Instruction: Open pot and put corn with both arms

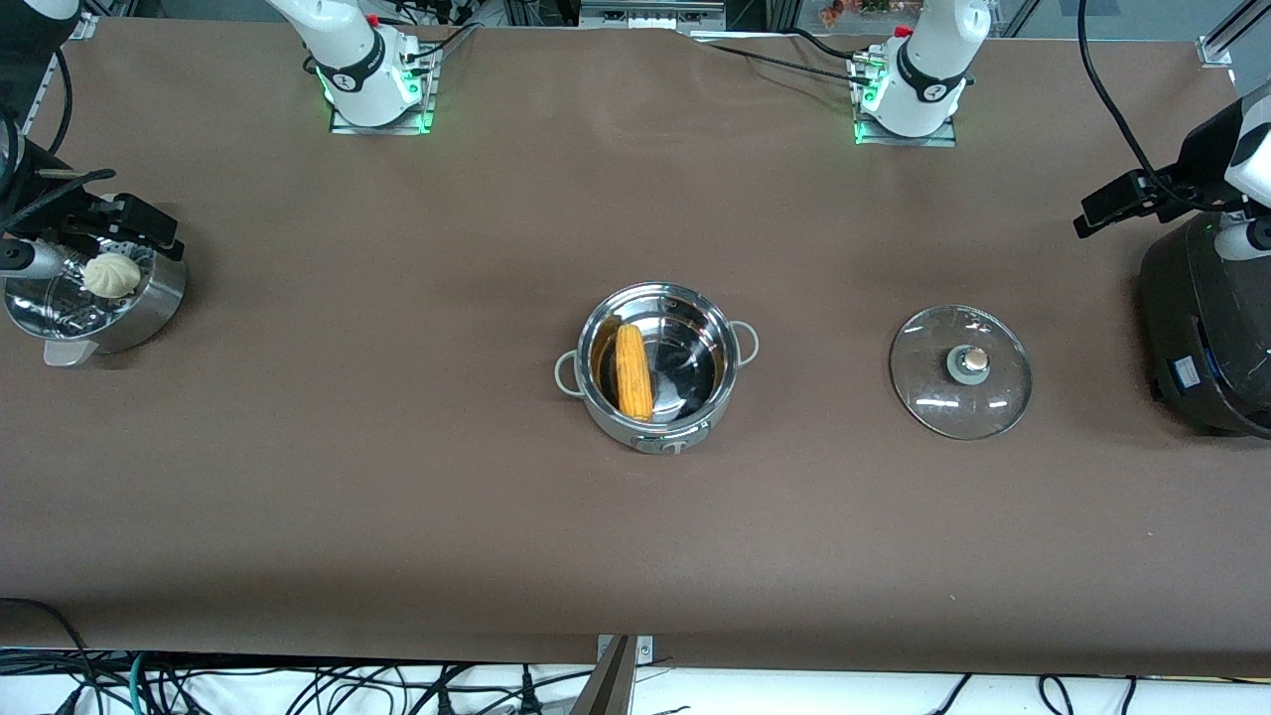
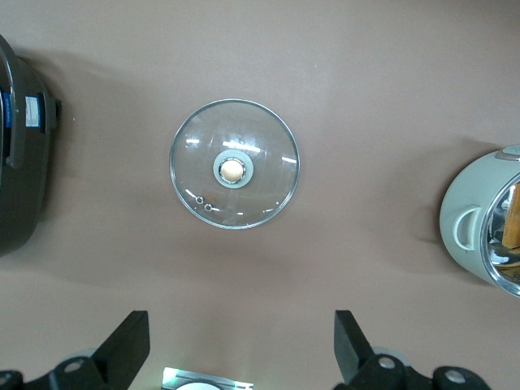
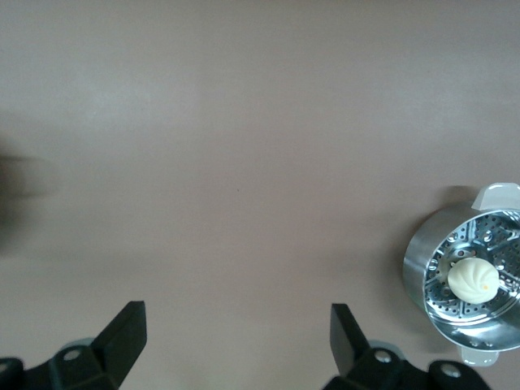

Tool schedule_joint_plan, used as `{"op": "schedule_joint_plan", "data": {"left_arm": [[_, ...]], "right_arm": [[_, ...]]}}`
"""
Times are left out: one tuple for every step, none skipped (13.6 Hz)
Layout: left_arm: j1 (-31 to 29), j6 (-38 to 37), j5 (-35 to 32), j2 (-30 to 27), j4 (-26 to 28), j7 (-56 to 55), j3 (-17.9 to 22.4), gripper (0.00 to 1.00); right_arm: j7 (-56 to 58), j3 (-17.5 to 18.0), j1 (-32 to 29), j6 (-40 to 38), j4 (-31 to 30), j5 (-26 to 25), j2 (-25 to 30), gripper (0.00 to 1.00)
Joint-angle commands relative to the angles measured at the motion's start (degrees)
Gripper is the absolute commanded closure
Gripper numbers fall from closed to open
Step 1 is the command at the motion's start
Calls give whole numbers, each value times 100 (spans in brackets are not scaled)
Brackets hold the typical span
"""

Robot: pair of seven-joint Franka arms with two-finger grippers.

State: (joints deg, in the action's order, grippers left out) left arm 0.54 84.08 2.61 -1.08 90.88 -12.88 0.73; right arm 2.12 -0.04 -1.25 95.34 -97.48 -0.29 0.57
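Counting pots: we see one pot (image 1: 657,372) mid-counter, uncovered.
Corn: one corn (image 1: 633,371) lies inside it.
Lids: one glass lid (image 1: 960,371) flat on the counter (image 1: 397,477), toward the left arm's end.
Steamers: one steamer pan (image 1: 94,298) holding one bun (image 1: 110,274).
Cookers: one black cooker (image 1: 1206,333).
Claws: left claw (image 2: 241,345) fingers apart, empty; right claw (image 3: 238,341) likewise.
Writing: we read none.

Corn (image 1: 634,371) in the pot (image 1: 656,365) mid-tabletop (image 1: 397,477), lid (image 1: 960,370) beside it toward the left arm's end, cooker (image 1: 1206,338) at that end, steamer pan (image 1: 94,298) with bun (image 1: 111,274) at the right arm's end.
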Motion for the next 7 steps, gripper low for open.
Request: {"op": "schedule_joint_plan", "data": {"left_arm": [[-36, -6, 38, -33, 18, -21, -21, 0], [-36, -6, 38, -33, 18, -21, -12, 0], [-36, -6, 38, -33, 18, -21, -21, 0], [-36, -6, 38, -33, 18, -21, -12, 0], [-36, -6, 38, -33, 18, -21, -12, 0], [-36, -15, 38, -33, 18, -30, -12, 0], [-36, -23, 38, -33, 18, -30, -21, 0]], "right_arm": [[272, 39, -51, -24, 62, 108, -109, 0], [246, 39, -34, -16, 71, 56, -118, 0], [245, 39, -25, -15, 97, 56, -136, 0], [245, 39, -42, -15, 106, 73, -162, 0], [237, 39, -60, 2, 106, 73, -180, 0], [237, 30, -95, 2, 106, 91, -206, 0], [228, 30, -139, 2, 106, 100, -206, 0]]}}
